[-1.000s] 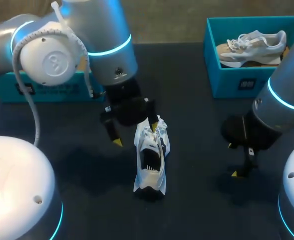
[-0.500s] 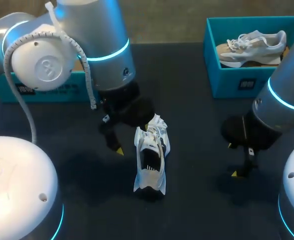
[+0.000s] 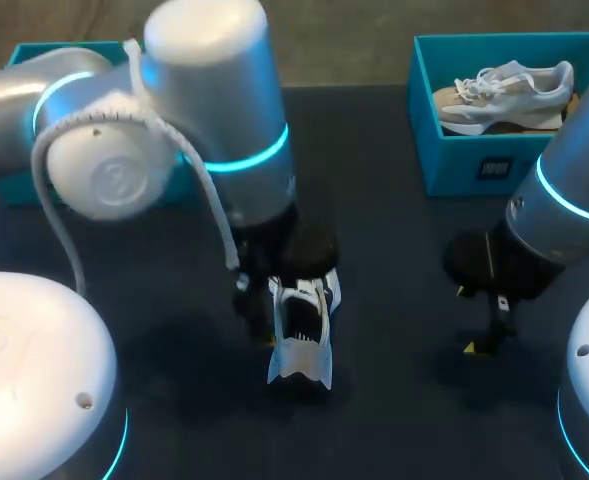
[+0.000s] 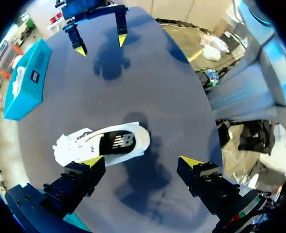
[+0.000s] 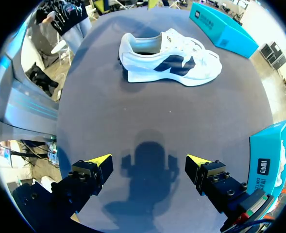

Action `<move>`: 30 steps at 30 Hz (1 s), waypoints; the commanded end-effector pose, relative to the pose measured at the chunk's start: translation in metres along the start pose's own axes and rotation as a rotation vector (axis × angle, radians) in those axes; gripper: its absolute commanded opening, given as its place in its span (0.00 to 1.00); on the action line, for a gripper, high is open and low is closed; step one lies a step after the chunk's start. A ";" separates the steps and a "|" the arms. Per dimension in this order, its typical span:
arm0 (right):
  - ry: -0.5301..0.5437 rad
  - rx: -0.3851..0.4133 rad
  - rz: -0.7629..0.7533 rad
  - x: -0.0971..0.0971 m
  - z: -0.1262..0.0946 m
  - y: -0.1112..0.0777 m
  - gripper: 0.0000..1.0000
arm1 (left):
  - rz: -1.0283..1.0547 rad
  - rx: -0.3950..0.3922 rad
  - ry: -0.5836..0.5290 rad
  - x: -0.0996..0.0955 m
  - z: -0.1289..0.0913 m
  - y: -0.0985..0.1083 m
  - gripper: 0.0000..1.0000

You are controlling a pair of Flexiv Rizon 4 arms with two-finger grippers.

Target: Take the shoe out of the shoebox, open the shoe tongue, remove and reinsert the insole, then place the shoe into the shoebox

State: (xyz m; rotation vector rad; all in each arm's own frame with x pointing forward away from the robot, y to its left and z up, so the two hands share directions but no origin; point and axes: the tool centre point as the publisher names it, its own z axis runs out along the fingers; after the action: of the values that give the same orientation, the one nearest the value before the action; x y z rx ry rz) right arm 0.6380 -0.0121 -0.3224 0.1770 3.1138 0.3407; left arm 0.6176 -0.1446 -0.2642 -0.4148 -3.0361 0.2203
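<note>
A dark surface (image 3: 394, 400) runs under both arms, and the white shoe (image 3: 299, 335) stands on its sole near the middle of it, outside the shoebox (image 3: 454, 170). In the head view its heel points to the near edge, while the laced front is tucked under the left arm's wrist. From the left wrist view the shoe (image 4: 104, 143) shows its opening, with a dark insole (image 4: 117, 141) lying inside.

The left gripper (image 4: 142, 161) hangs over the shoe with its fingers spread wide and holding nothing. The shoe lies ahead of it and close to one finger rather than between the two - whether that finger touches it, I cannot tell.

The right gripper (image 5: 148, 159) is well apart from the shoe (image 5: 169, 58), over bare surface, its fingers also spread and empty, its shadow below it.

The teal shoebox sits at the far right corner, beyond the right arm, with a second pale shoe (image 3: 504, 90) lying on its side in it. Another teal box (image 3: 24, 55) sits at the far left, mostly hidden behind the left arm.
</note>
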 end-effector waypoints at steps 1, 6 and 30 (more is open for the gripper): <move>-0.003 -0.001 0.000 0.002 0.000 -0.001 1.00 | -0.038 -0.007 -0.032 0.013 0.019 -0.003 1.00; -0.003 -0.001 0.000 0.002 0.000 -0.001 1.00 | -0.076 -0.032 -0.047 0.018 0.041 -0.010 1.00; -0.003 -0.001 0.000 0.002 0.000 -0.001 1.00 | -0.181 -0.070 -0.085 -0.003 0.099 -0.020 1.00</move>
State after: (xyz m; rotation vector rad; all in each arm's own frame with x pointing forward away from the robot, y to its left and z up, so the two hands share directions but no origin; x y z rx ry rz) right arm 0.6380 -0.0121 -0.3224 0.1772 3.1137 0.3407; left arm 0.6094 -0.1688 -0.3535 -0.1474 -3.1372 0.1511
